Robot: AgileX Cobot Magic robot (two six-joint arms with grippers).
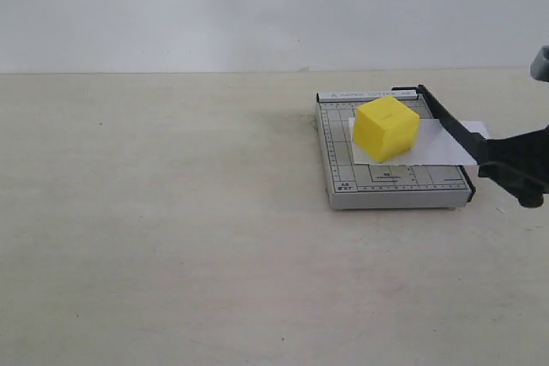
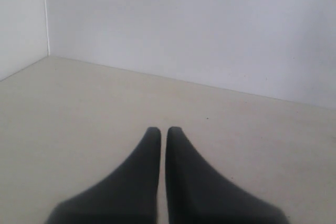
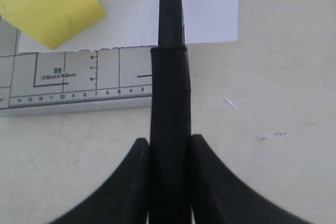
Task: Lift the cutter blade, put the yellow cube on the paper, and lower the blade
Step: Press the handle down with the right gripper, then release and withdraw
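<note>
**A:** What colour is the cube [image 1: 386, 129]?
**B:** Bright yellow, plain and matte on every face.
**A:** And the paper [image 1: 453, 148]?
**B:** White, with nothing printed on it.
**A:** The base [image 1: 390, 184]?
**B:** Pale grey, ruled with thin dark grid lines. Small dark ruler numbers and a "B5" label run along its edge.
**A:** The blade [image 1: 449, 124]?
**B:** Black along its whole length, handle included. The right tool [image 3: 169, 141], at three o'clock from the base, is the same black.
**A:** The left tool [image 2: 159, 129]?
**B:** Dark too, a matte charcoal black.
**A:** What about the surface [image 1: 171, 229]?
**B:** Creamy beige with a few tiny dark specks. The wall [image 1: 257, 6] is greyish white.
</note>
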